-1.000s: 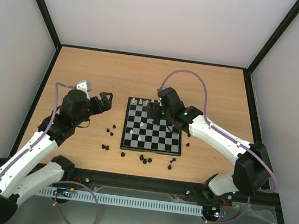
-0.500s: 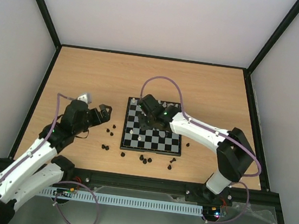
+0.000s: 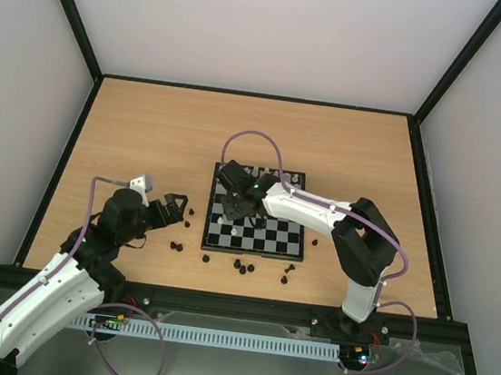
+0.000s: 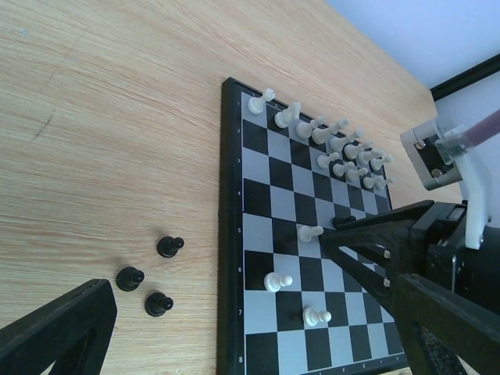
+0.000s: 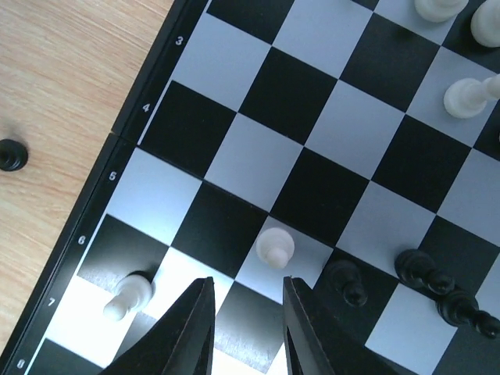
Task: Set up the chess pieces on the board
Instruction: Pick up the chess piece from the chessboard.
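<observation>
Bench: a pale wooden bench [image 3: 148, 129] carried everything, with both arms bolted at its near edge.
Board: the small black-and-grey board [image 3: 252, 249] lay flat near the middle of the bench, slightly toward the near edge.
Right hand: the right hand [image 5: 244, 295] reached across to the left half of the board and pointed down at it. Its fingers stood narrowly parted with nothing between them.
Left hand: the left hand [image 3: 173, 207] hung over bare wood just off the board's left edge. Its fingers were spread fully wide and gripped nothing.
White pieces: most white pieces [image 4: 336, 144] were clustered along the board's far edge, and a few stood scattered in its left half.
Black pieces: the black pieces [image 3: 239, 265] lay mostly off the board, some strung along its near edge and three just beside its left edge.
White pawn: one white pawn [image 5: 275, 246] stood upright on a light square near the board's left edge. Its long axis pointed up at the wrist camera, so only its round top showed.
Key relation: the pawn sat just beyond the right hand's fingertips, in line with the gap but not yet inside it.
Nearer arm: the right hand was much the closer, and the left was off the board altogether.
Likely next need: probably a short advance over the pawn before the fingers pinched.
</observation>
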Controlling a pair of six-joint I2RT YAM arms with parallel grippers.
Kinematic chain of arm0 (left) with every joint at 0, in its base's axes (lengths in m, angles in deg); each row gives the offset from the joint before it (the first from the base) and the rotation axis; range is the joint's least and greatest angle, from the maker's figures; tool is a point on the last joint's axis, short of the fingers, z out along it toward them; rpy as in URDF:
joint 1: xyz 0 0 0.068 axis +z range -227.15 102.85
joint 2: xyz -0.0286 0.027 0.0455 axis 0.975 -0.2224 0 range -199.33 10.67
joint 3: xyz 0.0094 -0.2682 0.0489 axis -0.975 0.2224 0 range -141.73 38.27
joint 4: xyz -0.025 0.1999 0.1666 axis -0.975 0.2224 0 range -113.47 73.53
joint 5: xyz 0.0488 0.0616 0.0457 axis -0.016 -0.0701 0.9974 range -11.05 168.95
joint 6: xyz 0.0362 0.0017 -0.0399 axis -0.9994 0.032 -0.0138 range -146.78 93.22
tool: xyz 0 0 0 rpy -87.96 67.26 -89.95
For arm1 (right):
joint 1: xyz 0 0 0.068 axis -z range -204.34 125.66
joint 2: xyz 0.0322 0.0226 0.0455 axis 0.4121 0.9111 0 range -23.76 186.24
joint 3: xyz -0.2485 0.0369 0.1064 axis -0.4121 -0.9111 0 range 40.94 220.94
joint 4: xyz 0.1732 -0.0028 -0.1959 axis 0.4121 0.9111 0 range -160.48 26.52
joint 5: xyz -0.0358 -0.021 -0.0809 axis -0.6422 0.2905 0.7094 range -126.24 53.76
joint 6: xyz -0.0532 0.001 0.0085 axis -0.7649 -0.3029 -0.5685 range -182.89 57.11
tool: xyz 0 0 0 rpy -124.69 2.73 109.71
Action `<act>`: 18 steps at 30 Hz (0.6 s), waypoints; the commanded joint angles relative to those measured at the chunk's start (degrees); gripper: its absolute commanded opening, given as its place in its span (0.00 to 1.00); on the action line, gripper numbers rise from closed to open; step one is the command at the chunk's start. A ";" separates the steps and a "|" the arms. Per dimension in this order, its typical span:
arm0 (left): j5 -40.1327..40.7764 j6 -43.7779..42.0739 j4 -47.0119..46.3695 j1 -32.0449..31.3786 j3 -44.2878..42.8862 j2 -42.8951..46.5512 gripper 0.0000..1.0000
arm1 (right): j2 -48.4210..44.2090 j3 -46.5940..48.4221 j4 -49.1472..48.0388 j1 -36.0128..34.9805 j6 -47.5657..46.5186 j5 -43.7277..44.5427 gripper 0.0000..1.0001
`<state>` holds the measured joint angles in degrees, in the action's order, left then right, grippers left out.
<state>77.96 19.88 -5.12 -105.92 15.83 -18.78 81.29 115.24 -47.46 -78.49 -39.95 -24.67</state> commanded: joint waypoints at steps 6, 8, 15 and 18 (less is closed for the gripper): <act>0.20 -0.77 0.93 -0.46 -1.18 0.45 0.99 | 3.28 3.89 4.86 -0.34 -0.06 5.14 0.25; 0.20 -0.85 0.90 -0.49 -1.28 0.37 1.00 | 4.01 4.12 4.88 -0.34 -0.28 4.93 0.24; 0.46 -1.28 0.99 -0.49 -1.84 -0.20 0.99 | 5.40 4.30 4.77 -0.30 -0.43 3.67 0.18; 0.51 -1.25 0.78 -0.49 -1.78 -0.50 0.99 | 5.74 4.25 4.80 -0.14 -0.36 3.78 0.17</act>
<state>78.07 19.42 -4.99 -106.12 15.72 -18.87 85.77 118.35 -45.97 -78.49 -40.00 -21.22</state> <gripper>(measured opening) 0.995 0.177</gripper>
